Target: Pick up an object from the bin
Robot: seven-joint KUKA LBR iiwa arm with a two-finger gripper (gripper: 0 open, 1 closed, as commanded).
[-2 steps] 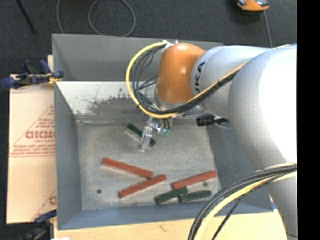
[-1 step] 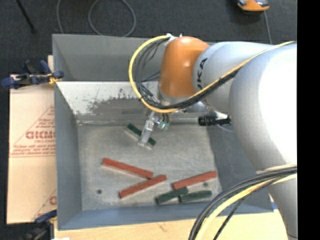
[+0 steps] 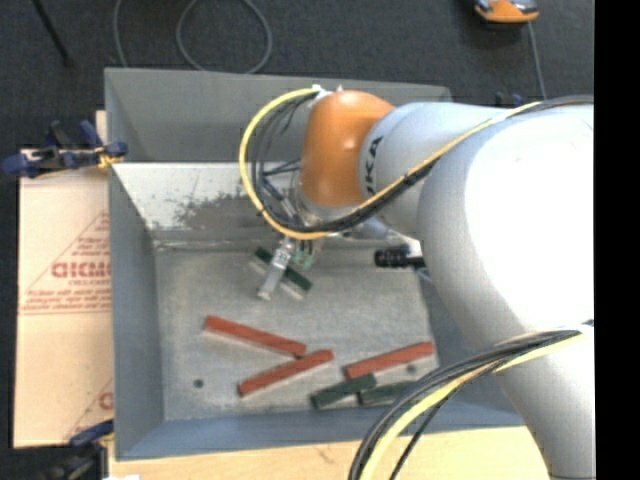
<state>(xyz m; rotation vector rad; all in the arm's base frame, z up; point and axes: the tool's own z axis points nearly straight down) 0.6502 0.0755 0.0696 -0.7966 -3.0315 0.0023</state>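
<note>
Toward the back of the grey metal bin [image 3: 135, 298], just below the rear wall, the gripper [image 3: 278, 273] hangs beneath the arm's orange wrist cover [image 3: 335, 158]. It points down at the bin floor. Right at its tip sits a small dark green bar [image 3: 298, 279], with its long axis running from upper left to lower right in the camera view, crossing the gripper's pale metal. I cannot tell whether the gripper is spread, pressed together or pinching this bar, nor whether the bar is lifted or lies on the floor under it.

That green bar is the thing nearest the gripper, touching it or just beside it, so I judge it to be the pick in hand. If it is not yet gripped, the move turns on closing across its short side, at right angles to that diagonal axis.

Everything else lies well apart, toward the near side of the bin. A long red-brown flat stick [image 3: 255, 336] slants down to the right, and a second red-brown stick [image 3: 285, 372] slants up to the right. A third red-brown stick [image 3: 390, 359] lies farther right, with a pair of dark green sticks [image 3: 352, 395] just below it.
</note>
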